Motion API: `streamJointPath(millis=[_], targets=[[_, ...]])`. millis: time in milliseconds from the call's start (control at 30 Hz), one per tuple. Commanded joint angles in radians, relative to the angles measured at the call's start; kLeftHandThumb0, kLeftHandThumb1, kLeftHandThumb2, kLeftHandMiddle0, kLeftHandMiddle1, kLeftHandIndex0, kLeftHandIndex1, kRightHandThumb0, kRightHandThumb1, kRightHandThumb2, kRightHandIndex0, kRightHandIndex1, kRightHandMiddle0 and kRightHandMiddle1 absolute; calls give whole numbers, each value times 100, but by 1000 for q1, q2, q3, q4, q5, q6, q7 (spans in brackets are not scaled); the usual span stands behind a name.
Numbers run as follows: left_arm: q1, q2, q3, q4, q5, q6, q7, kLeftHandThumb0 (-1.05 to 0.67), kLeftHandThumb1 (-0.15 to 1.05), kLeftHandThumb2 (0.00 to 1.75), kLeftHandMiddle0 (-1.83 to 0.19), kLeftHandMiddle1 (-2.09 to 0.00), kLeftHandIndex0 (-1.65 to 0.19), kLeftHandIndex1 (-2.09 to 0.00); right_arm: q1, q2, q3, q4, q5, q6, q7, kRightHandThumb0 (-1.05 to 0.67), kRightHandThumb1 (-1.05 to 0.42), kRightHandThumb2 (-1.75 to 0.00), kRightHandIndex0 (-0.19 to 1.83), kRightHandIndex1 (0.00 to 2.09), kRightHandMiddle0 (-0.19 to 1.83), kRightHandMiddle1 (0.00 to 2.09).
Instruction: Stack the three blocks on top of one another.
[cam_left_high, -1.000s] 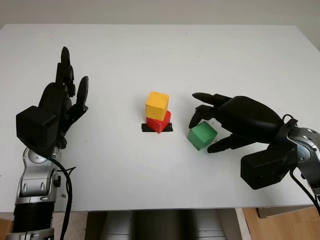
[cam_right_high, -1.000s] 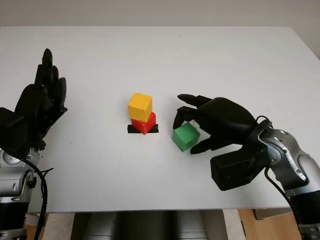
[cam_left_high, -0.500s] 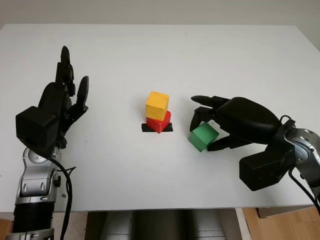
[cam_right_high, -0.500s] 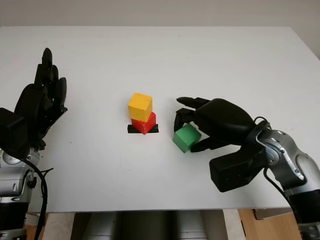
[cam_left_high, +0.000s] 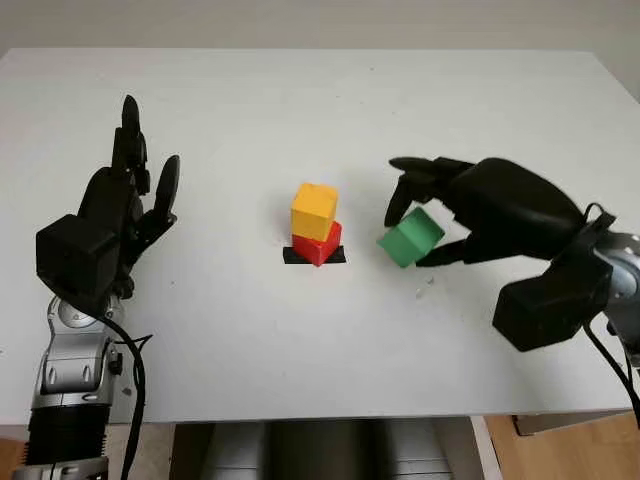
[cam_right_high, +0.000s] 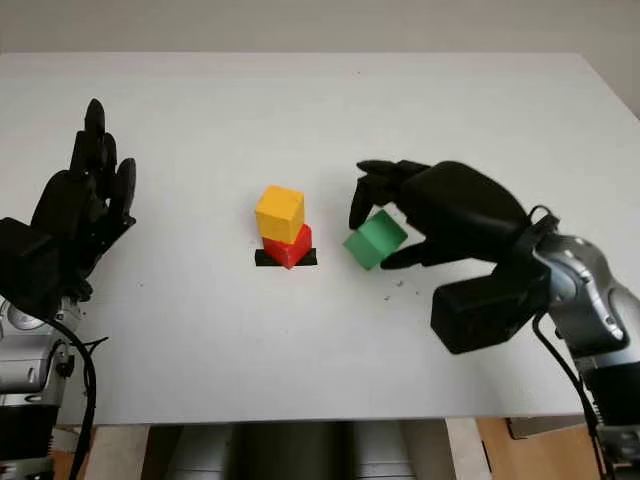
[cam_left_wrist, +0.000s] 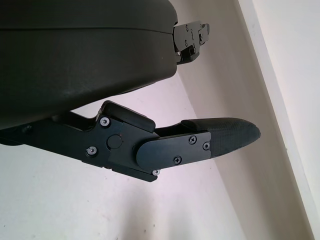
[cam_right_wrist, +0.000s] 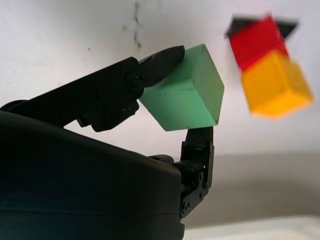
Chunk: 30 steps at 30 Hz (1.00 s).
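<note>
A yellow block sits on a red block, which stands on a black mark near the table's middle. My right hand is just right of that stack, shut on the green block and holding it tilted, clear of the table. In the right wrist view the green block is pinched between black fingers, with the red and yellow stack beyond it. My left hand is open, raised over the table's left side, far from the blocks.
The white table runs wide behind the stack, with its front edge close to me. A few small specks lie on the surface under my right hand.
My right hand closed on the green block and lifted it off the table, tilting it, and now holds it slightly higher beside the stack. The left hand stayed put.
</note>
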Motion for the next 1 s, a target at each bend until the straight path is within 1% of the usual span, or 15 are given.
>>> streamJointPath(millis=[0,133,200,300,333,367,433,500,533,633,767,900,967], targets=[[9,1,-4,-6,6,-2,5,-76,105,58,19,0,19,0,-46,23,-27,10,65,36,21,-23,-91,-5,29,5,46,116],[9,-6,-4,-4,-1,-11,7,-75,105,57,19,0,19,0,-131,57,-41,94,184,94,77,-26,-91,-5,28,5,48,113],[9,-7,-5,-5,2,-10,10,-75,105,57,19,0,19,0,-156,68,-42,120,214,110,95,-28,-91,-5,28,5,49,113],[13,-7,-9,-20,10,20,19,-77,105,57,19,0,19,0,-221,104,-40,182,270,160,131,-29,-90,-5,26,5,48,116],[13,-6,-10,-20,12,20,21,-77,105,57,19,0,19,0,-252,125,-38,216,290,168,141,-30,-91,-5,26,5,44,128],[13,-4,-12,-18,16,18,22,-77,105,58,19,0,19,0,-280,151,-40,245,317,189,152,-30,-90,-5,27,5,42,135],[14,-1,-14,-13,23,6,25,-78,105,59,19,0,19,0,-325,204,-50,293,377,246,170,-31,-90,-5,26,5,36,154],[14,-2,-14,-10,21,-6,24,-77,105,59,19,0,19,0,-352,238,-55,321,418,296,188,-31,-90,-5,24,4,32,164],[14,-5,-13,-11,15,-8,23,-76,105,59,19,0,19,0,-365,256,-57,333,436,321,196,-31,-92,-6,21,2,27,173],[19,-6,-16,-22,23,15,32,-79,105,59,19,0,19,0,-399,324,-54,366,484,407,212,-34,-95,-7,15,0,20,186],[22,-6,-20,-30,27,18,38,-80,105,58,19,0,19,0,-411,378,-49,372,500,471,218,-38,-98,-7,14,1,16,186],[27,-11,-16,-44,14,33,38,-79,105,58,19,0,19,0,-417,431,-51,389,525,528,230,-42,-100,-7,13,1,18,184],[28,-13,-13,-42,12,25,41,-78,105,57,19,0,19,0,-420,453,-53,404,543,558,242,-43,-100,-7,12,1,18,182]])
